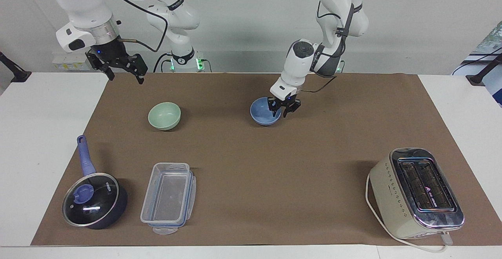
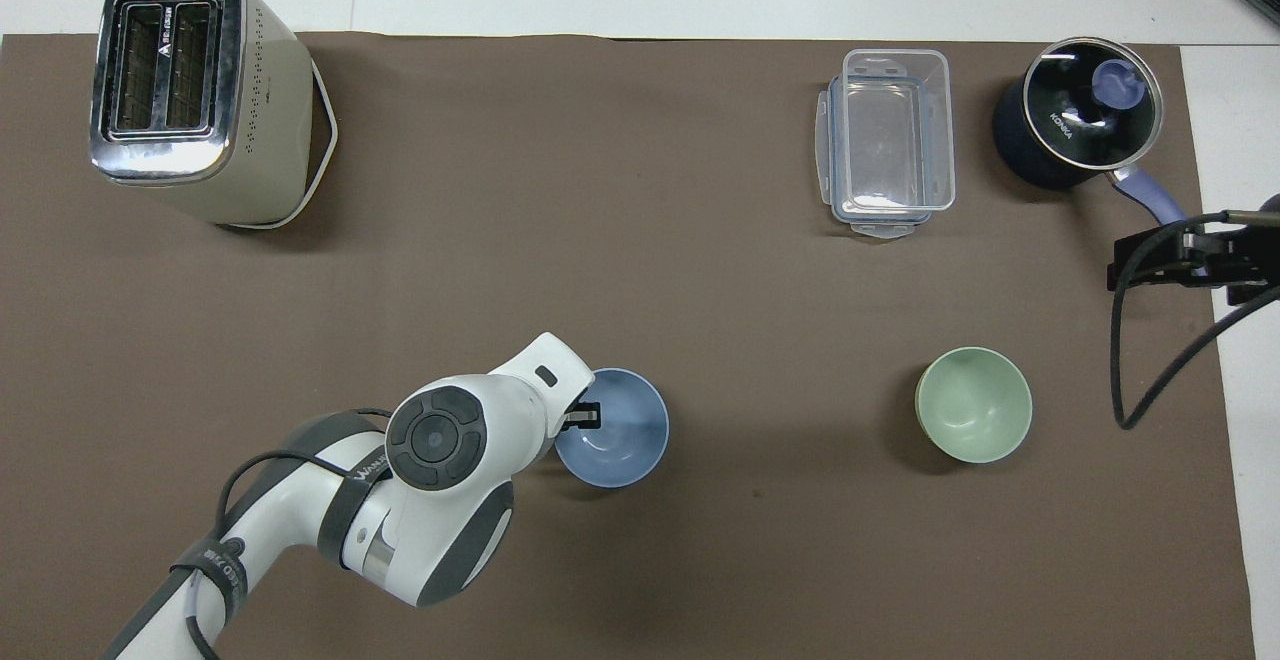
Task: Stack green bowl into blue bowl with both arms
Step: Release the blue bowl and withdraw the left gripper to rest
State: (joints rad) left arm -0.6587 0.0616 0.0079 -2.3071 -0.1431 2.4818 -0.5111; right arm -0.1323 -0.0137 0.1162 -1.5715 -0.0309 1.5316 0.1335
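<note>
The blue bowl (image 1: 263,114) (image 2: 618,432) sits upright on the brown mat near the table's middle. My left gripper (image 1: 281,111) (image 2: 583,418) is at its rim on the side toward the left arm's end, open, with one finger inside the bowl and one outside. The green bowl (image 1: 164,115) (image 2: 973,404) stands alone on the mat toward the right arm's end, about as near to the robots as the blue one. My right gripper (image 1: 125,74) (image 2: 1185,260) waits open in the air over the mat's edge at that end, holding nothing.
A cream toaster (image 1: 417,192) (image 2: 190,90) stands farther from the robots at the left arm's end. A clear plastic container (image 1: 168,198) (image 2: 888,140) and a dark blue lidded saucepan (image 1: 94,200) (image 2: 1075,125) stand farther out than the green bowl.
</note>
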